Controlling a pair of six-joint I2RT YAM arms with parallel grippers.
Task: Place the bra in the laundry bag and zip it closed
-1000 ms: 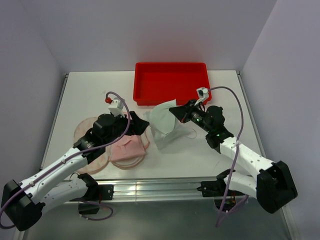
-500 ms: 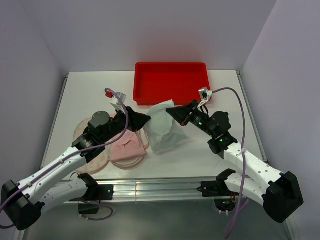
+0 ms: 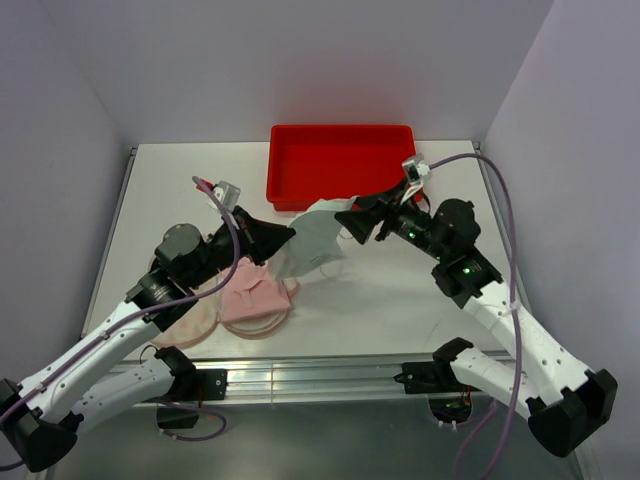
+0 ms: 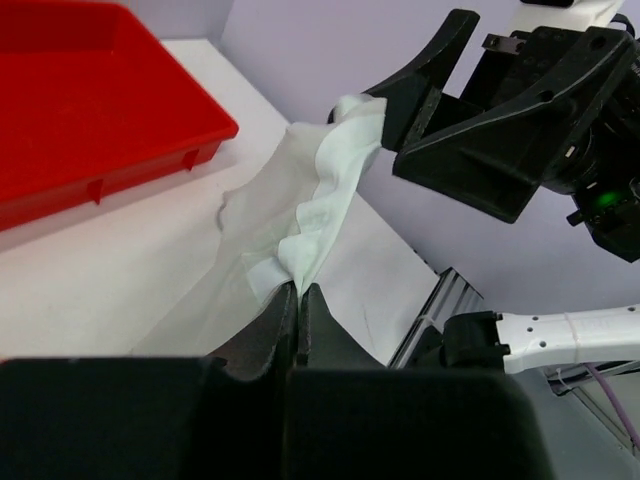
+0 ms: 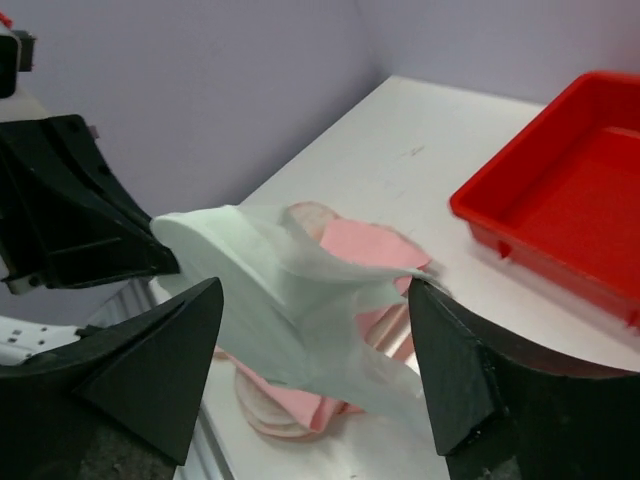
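The laundry bag is a pale mint-white cloth, held up off the table between the two arms. My left gripper [image 3: 289, 238] is shut on its lower edge, which is pinched between the jaws in the left wrist view [image 4: 298, 298]. My right gripper [image 3: 352, 222] is open; the laundry bag's [image 5: 300, 290] upper edge hangs loose between its spread fingers [image 5: 160, 360]. The bra lies on the table under the left arm, rounded, cream and pink. It shows below the laundry bag in the right wrist view [image 5: 365, 250].
A red plastic tray [image 3: 340, 165] stands at the back of the table, just behind both grippers; it also shows in the left wrist view [image 4: 90, 110]. A metal rail [image 3: 320, 378] runs along the near edge. Walls close in the left, right and back.
My left gripper has closed on the laundry bag's edge and my right gripper has opened and let the cloth go. Both grippers have risen, and the laundry bag has shifted left.
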